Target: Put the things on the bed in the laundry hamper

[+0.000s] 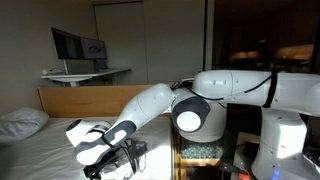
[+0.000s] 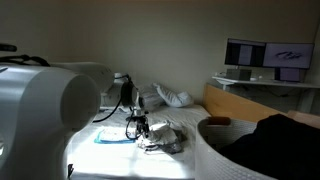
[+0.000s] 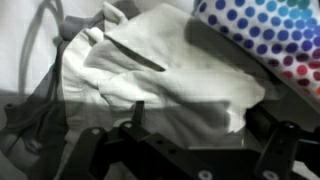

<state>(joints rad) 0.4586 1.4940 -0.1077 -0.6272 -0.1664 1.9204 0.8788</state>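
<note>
A pile of clothes [image 2: 162, 139] lies on the bed [image 1: 40, 150]. In the wrist view it is a white garment [image 3: 160, 70], a cloth with coloured polka dots [image 3: 262, 30] at the upper right and a grey piece [image 3: 35, 115] at the left. My gripper [image 3: 200, 120] is open and low over the pile, with one finger on each side of the white garment. It also shows in both exterior views [image 1: 125, 156] [image 2: 136, 126]. A pale round container [image 2: 212, 135] with a dark inside at the bed's side may be the laundry hamper.
A white pillow [image 1: 20, 122] [image 2: 172, 96] lies by the wooden headboard [image 1: 90, 100]. A desk with a monitor [image 1: 78, 45] [image 2: 268, 55] stands behind the bed. The robot's base [image 1: 285, 140] stands at the bed's edge.
</note>
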